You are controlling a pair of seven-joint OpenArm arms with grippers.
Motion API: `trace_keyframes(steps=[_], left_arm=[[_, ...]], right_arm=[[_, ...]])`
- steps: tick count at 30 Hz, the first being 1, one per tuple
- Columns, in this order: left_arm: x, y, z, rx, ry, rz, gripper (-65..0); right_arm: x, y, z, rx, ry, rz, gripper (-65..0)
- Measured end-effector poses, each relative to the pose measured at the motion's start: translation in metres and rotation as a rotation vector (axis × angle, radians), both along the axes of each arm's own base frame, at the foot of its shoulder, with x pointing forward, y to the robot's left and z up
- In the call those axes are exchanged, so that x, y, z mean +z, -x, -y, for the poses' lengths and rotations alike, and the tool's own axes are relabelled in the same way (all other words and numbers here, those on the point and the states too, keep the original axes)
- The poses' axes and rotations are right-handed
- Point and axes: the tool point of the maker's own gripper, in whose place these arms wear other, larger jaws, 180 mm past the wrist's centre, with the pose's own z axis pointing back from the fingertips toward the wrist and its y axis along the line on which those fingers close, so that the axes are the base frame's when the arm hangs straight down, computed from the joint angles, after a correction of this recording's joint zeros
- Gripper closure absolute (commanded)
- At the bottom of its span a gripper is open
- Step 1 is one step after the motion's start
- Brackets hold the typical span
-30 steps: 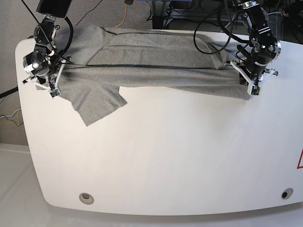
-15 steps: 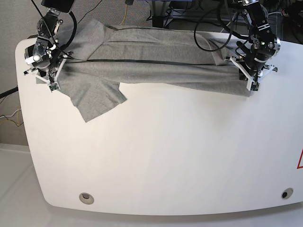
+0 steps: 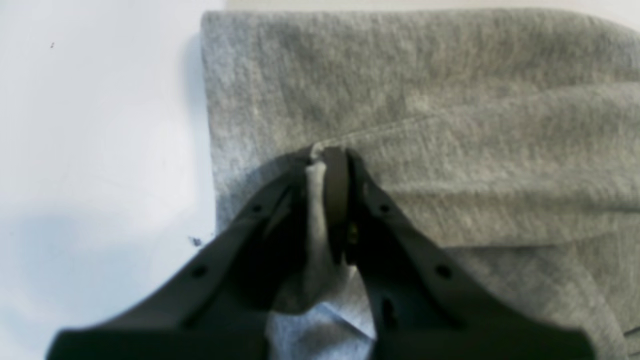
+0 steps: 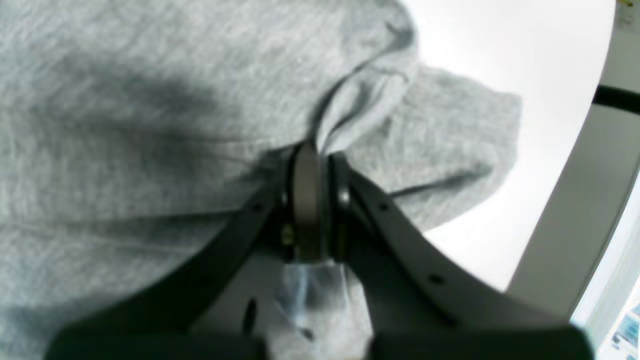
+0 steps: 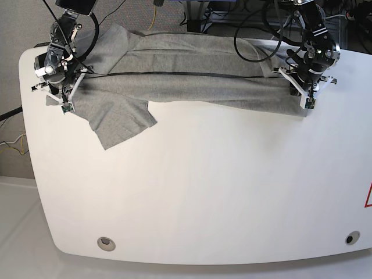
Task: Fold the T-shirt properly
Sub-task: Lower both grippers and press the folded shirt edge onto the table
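The heather-grey T-shirt (image 5: 186, 72) stretches across the far side of the white table (image 5: 203, 192), folded lengthwise, one sleeve (image 5: 119, 122) splayed toward the front at the left. My left gripper (image 5: 306, 100) is on the right of the base view, shut on the T-shirt's edge; its wrist view shows a pinch of grey cloth (image 3: 316, 200) between the fingers. My right gripper (image 5: 65, 104) is at the left end, shut on a bunched fold of the T-shirt (image 4: 350, 110).
Cables (image 5: 256, 35) hang behind the table's far edge. Two round holes sit in the tabletop near the front, one left (image 5: 105, 242) and one right (image 5: 349, 238). A red mark (image 5: 368, 196) shows at the right border.
Both grippers have carried the held front edge of the T-shirt toward the far side of the table. The cloth band looks about as wide as before.
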Motion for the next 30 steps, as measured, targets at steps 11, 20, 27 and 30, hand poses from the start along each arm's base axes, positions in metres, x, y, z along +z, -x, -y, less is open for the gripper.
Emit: trace_keyframes(steps=[11,20,27,30], left_arm=[[-0.004,-0.003,0.002,0.004,0.027,0.014,-0.5],[-0.005,-0.003,0.002,0.006,0.029,0.016,-0.5],[-0.005,-0.003,0.001,0.011,0.030,0.017,-0.6],[-0.005,-0.003,0.002,0.012,0.031,0.017,-0.6]], right_arm=[[-0.007,-0.007,-0.003,-0.001,-0.046,0.044,-2.9],[-0.009,-0.010,-0.005,-0.002,-0.063,0.074,-2.9],[-0.009,-0.009,-0.006,-0.005,-0.068,0.088,-2.9],[-0.009,-0.009,-0.007,-0.004,-0.072,0.096,-2.9]])
